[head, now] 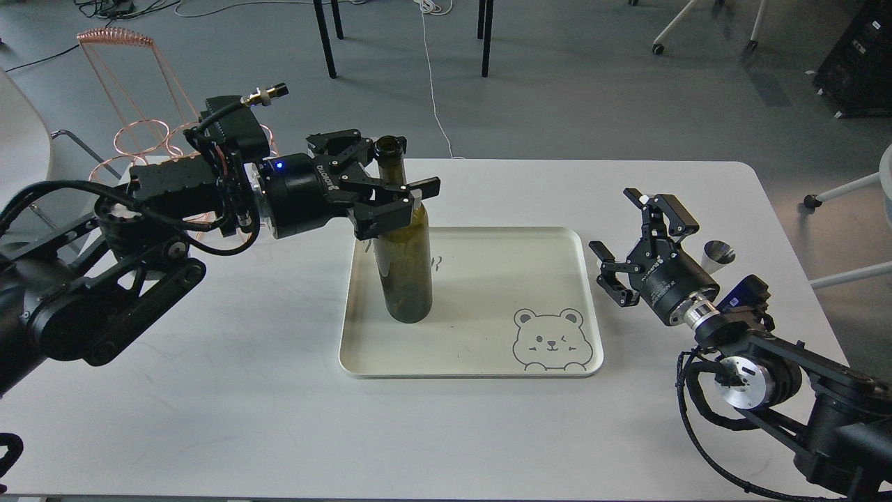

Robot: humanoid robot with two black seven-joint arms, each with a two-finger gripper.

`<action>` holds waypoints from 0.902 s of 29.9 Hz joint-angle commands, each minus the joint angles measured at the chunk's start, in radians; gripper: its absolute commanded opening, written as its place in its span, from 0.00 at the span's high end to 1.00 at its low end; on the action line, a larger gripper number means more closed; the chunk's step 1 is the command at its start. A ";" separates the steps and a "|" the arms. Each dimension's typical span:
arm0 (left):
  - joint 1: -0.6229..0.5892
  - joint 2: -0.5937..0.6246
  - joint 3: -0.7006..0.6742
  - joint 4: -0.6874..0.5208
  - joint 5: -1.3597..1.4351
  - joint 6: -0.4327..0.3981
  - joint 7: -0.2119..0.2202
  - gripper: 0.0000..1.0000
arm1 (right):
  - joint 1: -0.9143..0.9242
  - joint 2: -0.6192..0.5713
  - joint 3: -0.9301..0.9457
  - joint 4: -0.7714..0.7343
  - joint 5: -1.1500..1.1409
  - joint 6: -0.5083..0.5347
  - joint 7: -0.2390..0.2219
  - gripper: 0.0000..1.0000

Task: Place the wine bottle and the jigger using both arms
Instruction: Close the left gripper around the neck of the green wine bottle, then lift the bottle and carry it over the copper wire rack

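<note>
My left pincer reaches in from the left edge of the white worktop, fingers spread around the shoulder of the wine bottle; I cannot tell whether they touch it. The bottle stands upright on the cream tray, left half, so it looks placed. My right pincer hangs spread and empty near the right edge, just beside the jigger, which stands on the worktop outside the tray, probably my next pickup.

One wine bottle stands on one white tray; right of the tray, one jigger; two grippers flank the tray, left and right.
</note>
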 commanded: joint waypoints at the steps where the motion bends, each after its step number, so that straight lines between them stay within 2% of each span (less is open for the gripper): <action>1: -0.002 0.000 0.000 0.000 0.002 -0.002 0.000 0.50 | 0.000 0.000 -0.001 0.000 0.000 0.000 0.000 0.01; 3: -0.002 0.000 0.005 0.000 0.004 -0.002 0.000 0.64 | 0.000 0.000 -0.001 -0.002 0.000 0.000 0.000 0.01; 6: 0.000 -0.002 0.015 0.000 0.002 0.000 0.000 0.73 | 0.000 0.001 -0.002 -0.002 0.000 0.000 0.000 0.01; 8: 0.000 0.000 0.015 0.000 0.001 0.005 0.000 0.83 | 0.000 0.001 -0.002 -0.002 -0.002 0.000 0.000 0.01; 14: -0.031 0.011 0.014 -0.006 -0.033 0.054 0.000 0.84 | 0.000 0.000 -0.002 -0.003 -0.026 -0.002 0.000 0.01; 18: -0.140 0.073 0.015 -0.006 -0.116 0.048 0.000 0.84 | -0.002 0.000 -0.001 -0.003 -0.026 -0.002 0.000 0.01; 21: -0.236 0.152 0.017 0.006 -0.177 0.014 0.000 0.84 | -0.003 0.000 -0.001 -0.003 -0.026 -0.002 0.000 0.01; 24: -0.293 0.207 0.017 0.086 -0.243 -0.038 0.000 0.84 | -0.005 0.000 -0.001 -0.003 -0.026 -0.005 0.000 0.01; 27: -0.329 0.254 0.017 0.192 -0.246 -0.051 0.000 0.84 | -0.009 0.001 -0.002 -0.003 -0.028 -0.008 0.000 0.01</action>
